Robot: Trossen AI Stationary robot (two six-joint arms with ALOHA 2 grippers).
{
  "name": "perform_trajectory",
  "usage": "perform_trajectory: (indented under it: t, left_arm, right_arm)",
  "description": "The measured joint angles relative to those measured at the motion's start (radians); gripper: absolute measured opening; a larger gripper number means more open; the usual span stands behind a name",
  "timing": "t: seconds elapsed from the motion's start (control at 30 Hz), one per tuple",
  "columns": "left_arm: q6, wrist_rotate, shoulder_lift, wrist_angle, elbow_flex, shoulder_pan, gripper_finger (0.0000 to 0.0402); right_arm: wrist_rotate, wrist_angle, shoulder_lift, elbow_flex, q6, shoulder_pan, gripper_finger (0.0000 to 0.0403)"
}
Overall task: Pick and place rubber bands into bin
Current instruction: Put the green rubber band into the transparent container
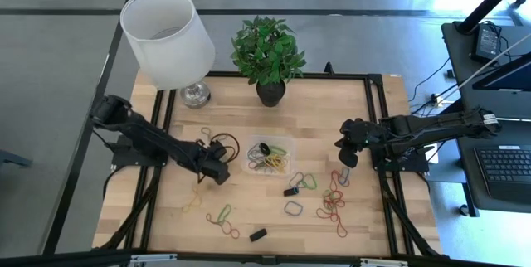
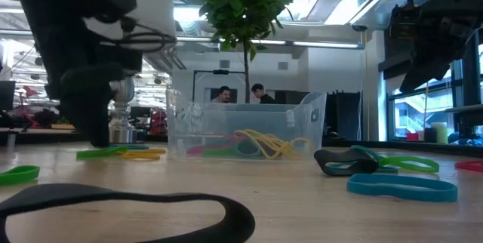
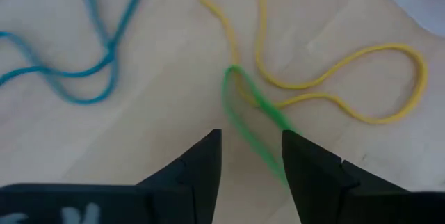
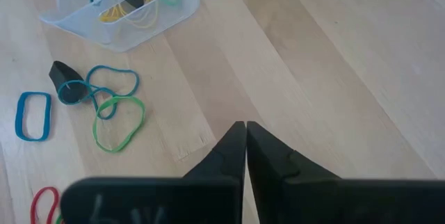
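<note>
Green band (image 3: 254, 123), apparently lengthwise between open fingers (image 3: 201, 165)

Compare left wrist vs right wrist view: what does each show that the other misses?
Left wrist only: open left gripper over a green band tangled with a yellow band, a blue band beside them. Right wrist only: shut right gripper above bare wood, the bin with bands inside, loose blue and green loops. Both: the wooden table.

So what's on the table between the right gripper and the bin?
Mostly bare wood. In the right wrist view, plain tabletop stretches from the shut right gripper to the bin; loose rubber bands lie off to one side.
</note>
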Motion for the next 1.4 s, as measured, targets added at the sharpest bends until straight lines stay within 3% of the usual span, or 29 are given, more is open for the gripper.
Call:
perform_trajectory:
  t: [0.23,0.43,0.5,0.73,0.97,1.13,1.4]
  left_arm:
    - [0.019,0.025,0.091,0.017,0.012,-0.001,0.0125]
    - [0.011,0.06,0.037,-0.058,0.031,0.002,0.0021]
    - [0.039,0.076,0.004,-0.08,0.04,-0.002,0.0008]
    - [0.17,0.045,-0.095,-0.256,0.203,0.0,0.0003]
    - [0.403,-0.099,-0.087,-0.353,0.469,0.002,0.0002]
    - [0.562,-0.154,-0.018,-0.352,0.607,0.04,0.0002]
    - [0.63,-0.062,0.155,-0.232,0.697,0.155,0.0003]
  right_arm:
    - [0.002,0.016,0.0,0.0,-0.005,0.0,0.0019]
    - [0.002,0.039,0.0,0.0,-0.028,0.0,0.0019]
    - [0.002,0.049,0.0,0.0,-0.03,0.0,0.0019]
    - [0.001,0.06,0.0,0.001,-0.03,-0.001,0.0019]
    - [0.001,0.06,0.0,0.001,-0.033,-0.001,0.0019]
    - [0.001,0.074,0.0,0.001,-0.053,-0.001,0.0019]
    - [0.001,0.102,0.0,0.001,-0.052,-0.001,0.0019]
